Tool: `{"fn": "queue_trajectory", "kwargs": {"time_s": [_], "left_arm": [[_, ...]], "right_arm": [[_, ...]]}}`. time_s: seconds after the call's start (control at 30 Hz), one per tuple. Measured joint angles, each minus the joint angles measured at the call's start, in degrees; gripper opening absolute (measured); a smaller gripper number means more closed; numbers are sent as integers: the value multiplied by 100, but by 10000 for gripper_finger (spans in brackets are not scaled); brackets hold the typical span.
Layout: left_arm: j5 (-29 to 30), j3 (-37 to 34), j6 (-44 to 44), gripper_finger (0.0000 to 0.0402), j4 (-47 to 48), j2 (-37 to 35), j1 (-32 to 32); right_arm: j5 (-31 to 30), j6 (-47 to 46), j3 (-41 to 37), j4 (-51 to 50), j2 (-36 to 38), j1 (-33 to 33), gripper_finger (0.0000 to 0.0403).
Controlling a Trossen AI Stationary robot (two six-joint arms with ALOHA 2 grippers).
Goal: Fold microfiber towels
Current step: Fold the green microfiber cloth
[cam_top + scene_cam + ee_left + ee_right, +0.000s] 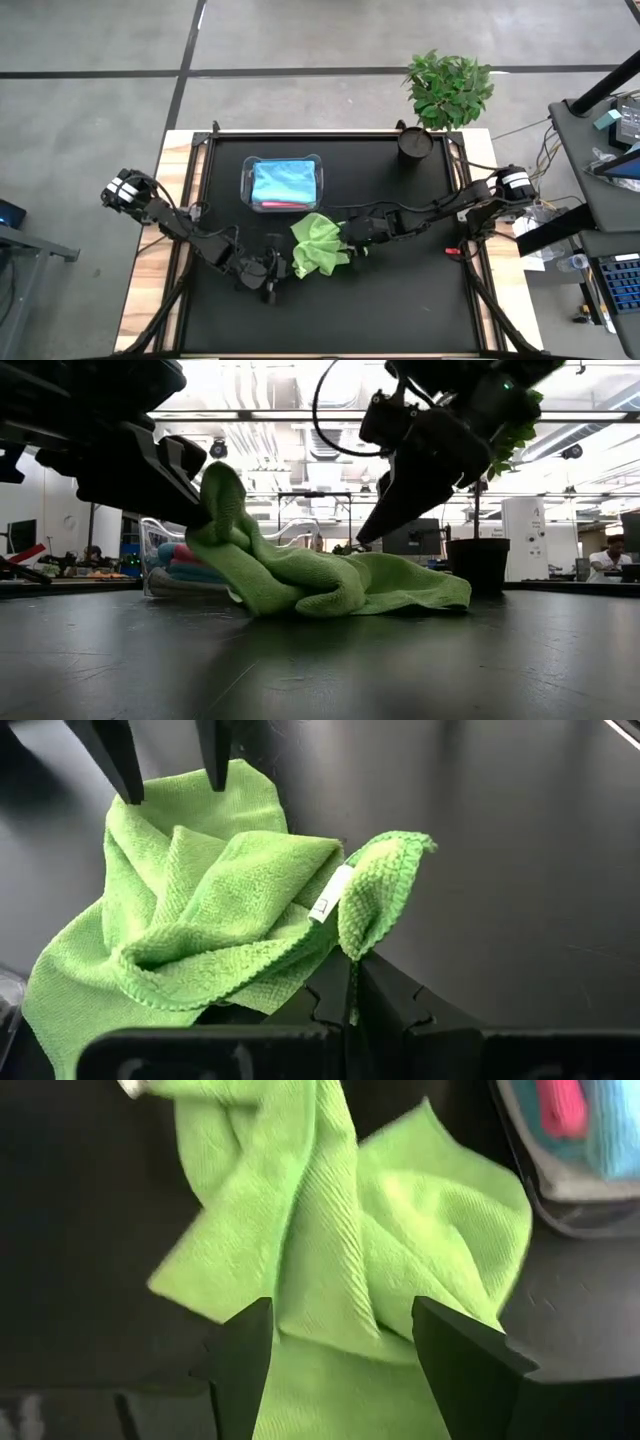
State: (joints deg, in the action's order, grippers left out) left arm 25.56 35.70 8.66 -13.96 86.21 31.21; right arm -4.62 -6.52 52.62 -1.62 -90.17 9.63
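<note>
A matte black tabletop [420,290] framed in pale wood sits on a grey concrete floor, with a small leafy potted plant [448,92] at its far right corner and a bright workshop with ceiling lights behind. Near the middle of the far half stands a clear plastic tub [284,184] holding folded microfiber towels [285,181]: light blue on top, with pink showing at the edge.

Just in front of the tub lies the crumpled lime-green microfiber towel [319,244], bunched into ridges on the tabletop, between the two arms. The left pincer [349,988] is pressed together on one edge of this green towel, next to its white care label [331,894], and holds that edge lifted off the surface; the low view shows the cloth rising in a peak to the dark fingers. The right pincer [343,1342] hangs just above the opposite side of the towel with its fingers spread and nothing between them.

My judgement: the green towel is the one being worked, and the step in hand is getting it spread out before any fold, since it is still a heap rather than a flat square. The next move probably calls for the right pincer to find and pinch a free corner, so that both arms can pull the cloth taut and lay it flat.
</note>
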Motion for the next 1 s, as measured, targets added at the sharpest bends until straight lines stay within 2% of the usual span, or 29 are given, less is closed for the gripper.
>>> {"fn": "queue_trajectory", "kwargs": {"time_s": [0.17, 0.33, 0.63, 0.8, 1.0], "left_arm": [[29, 0, 1, 0, -3, 0, -3], [77, -1, -2, 0, -14, 0, -7], [175, -7, -2, 0, -83, 0, -9], [177, -8, -4, 0, -91, 0, -9], [203, -17, -4, 0, -101, 0, -9]], "right_arm": [[62, -4, -471, 1127, 2, 117, 230], [79, 2, -647, 1481, -149, 256, 231], [206, 8, -576, 2226, -1012, 310, 223], [208, 162, -458, 2345, -1064, 310, 169], [210, 357, -424, 2307, -1038, 310, 49]]}}
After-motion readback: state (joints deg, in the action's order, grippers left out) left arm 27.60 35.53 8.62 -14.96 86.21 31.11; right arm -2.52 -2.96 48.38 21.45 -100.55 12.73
